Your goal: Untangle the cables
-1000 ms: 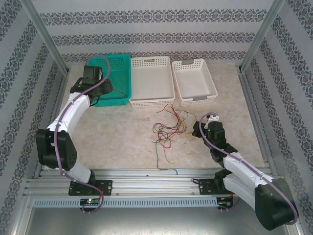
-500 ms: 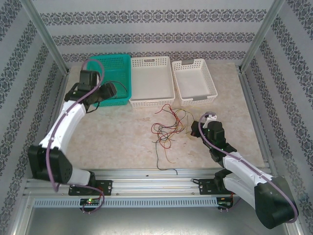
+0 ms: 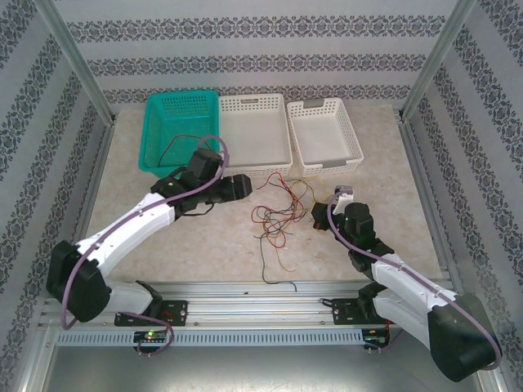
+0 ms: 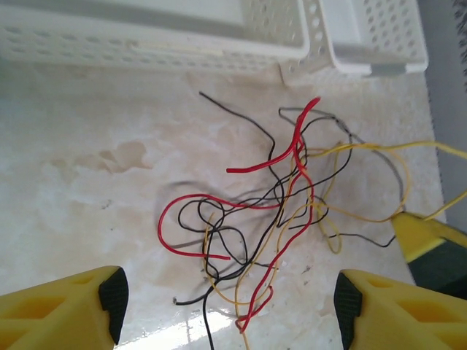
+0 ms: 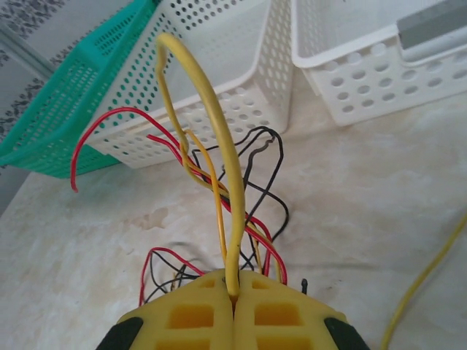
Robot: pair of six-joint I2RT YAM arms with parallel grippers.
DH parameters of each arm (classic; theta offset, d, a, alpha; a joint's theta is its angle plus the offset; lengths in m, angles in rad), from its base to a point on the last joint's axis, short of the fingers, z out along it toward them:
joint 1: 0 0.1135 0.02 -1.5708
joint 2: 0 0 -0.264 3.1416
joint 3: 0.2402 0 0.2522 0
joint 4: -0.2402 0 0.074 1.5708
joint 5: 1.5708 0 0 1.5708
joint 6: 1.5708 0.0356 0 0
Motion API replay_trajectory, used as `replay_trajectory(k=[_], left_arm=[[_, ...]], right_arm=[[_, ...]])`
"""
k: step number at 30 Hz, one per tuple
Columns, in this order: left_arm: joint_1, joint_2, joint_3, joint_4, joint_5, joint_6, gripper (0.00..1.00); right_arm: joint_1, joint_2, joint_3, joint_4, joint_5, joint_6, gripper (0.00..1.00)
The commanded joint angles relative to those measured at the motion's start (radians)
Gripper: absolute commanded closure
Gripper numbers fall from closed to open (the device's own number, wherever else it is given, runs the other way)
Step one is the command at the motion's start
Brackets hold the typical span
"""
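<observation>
A tangle of red, yellow and black cables (image 3: pixel 280 209) lies on the table in front of the white baskets, with one black strand trailing toward the near edge. My left gripper (image 3: pixel 245 186) hovers at the tangle's left side, open; in its wrist view the cables (image 4: pixel 270 211) lie on the table below the gap between its two fingers (image 4: pixel 69 310), untouched. My right gripper (image 3: pixel 319 217) sits at the tangle's right side, shut on a yellow cable (image 5: pixel 222 138) that arches up out of its jaws. Red, black and orange strands (image 5: pixel 248 211) run beneath that loop.
A green basket (image 3: pixel 155 135) stands at the back left with a dark cable (image 3: pixel 174 144) lying in it. Two white baskets (image 3: pixel 255 135) (image 3: pixel 325 135) stand beside it to the right. My right gripper's yellow finger (image 4: pixel 423 233) shows at the right edge of the left wrist view.
My left arm has swung from over the green basket down to the left side of the tangle, leaving a dark cable in the basket. My right gripper has shifted slightly left.
</observation>
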Motion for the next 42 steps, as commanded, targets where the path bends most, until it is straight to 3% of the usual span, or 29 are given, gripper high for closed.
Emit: replay_trajectory(k=[1, 7, 22, 30, 36, 42], left_arm=[[-0.018, 0.059, 0.066, 0.019, -0.018, 0.061, 0.24], [-0.017, 0.173, 0.145, -0.01, -0.017, 0.163, 0.23], [-0.063, 0.357, 0.284, -0.097, -0.003, 0.252, 0.28], [-0.072, 0.392, 0.314, -0.129, -0.036, 0.269, 0.56], [-0.072, 0.406, 0.329, -0.139, -0.042, 0.273, 0.59], [-0.073, 0.41, 0.329, -0.131, -0.039, 0.273, 0.7]], right_arm=[[0.021, -0.012, 0.01, 0.046, -0.033, -0.038, 1.0], [0.048, 0.0, 0.019, 0.063, -0.056, -0.055, 1.0], [0.09, 0.035, 0.041, 0.075, -0.09, -0.079, 1.0], [0.099, 0.03, 0.04, 0.079, -0.101, -0.083, 1.0], [0.103, 0.035, 0.042, 0.083, -0.106, -0.085, 1.0], [0.107, 0.033, 0.042, 0.083, -0.11, -0.087, 1.0]])
